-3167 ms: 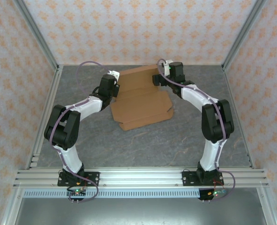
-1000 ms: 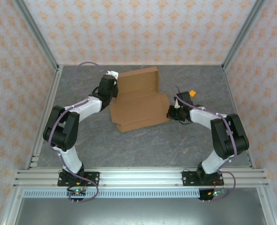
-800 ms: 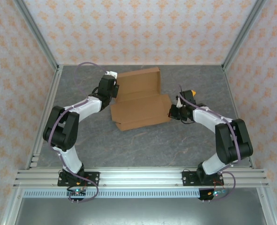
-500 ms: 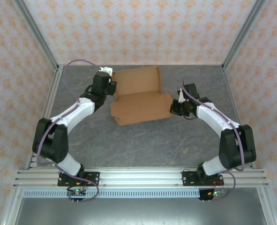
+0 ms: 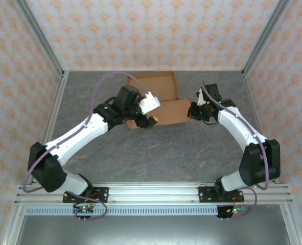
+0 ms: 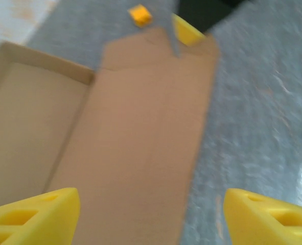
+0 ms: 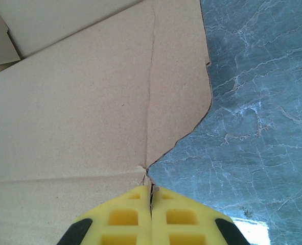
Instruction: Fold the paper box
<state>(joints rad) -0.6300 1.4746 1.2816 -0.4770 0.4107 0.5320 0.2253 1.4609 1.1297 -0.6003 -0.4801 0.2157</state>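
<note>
Quick status: the box (image 5: 166, 108) sits toward the far middle of the table (image 5: 166, 153), and I'd call it roughly half done. The far part is already a shallow tray (image 5: 158, 84) with its walls up, while the big lid panel (image 6: 140, 143) lies flat on the near side of it, side tabs not folded. The left gripper (image 6: 151, 204) hangs over that panel with its fingers spread wide and nothing between them. The right gripper (image 7: 151, 214) is closed tight, tips right at a notch in the box's right edge; it looks like it's holding the cardboard pinched between them. The left wrist view is blurry, so I can't say whether the lid crease is pre-bent. What's left, as I read it: fold the tabs, swing the lid over the tray and tuck it in. There's a tiny orange piece (image 6: 139, 14) on the table past the box.
</note>
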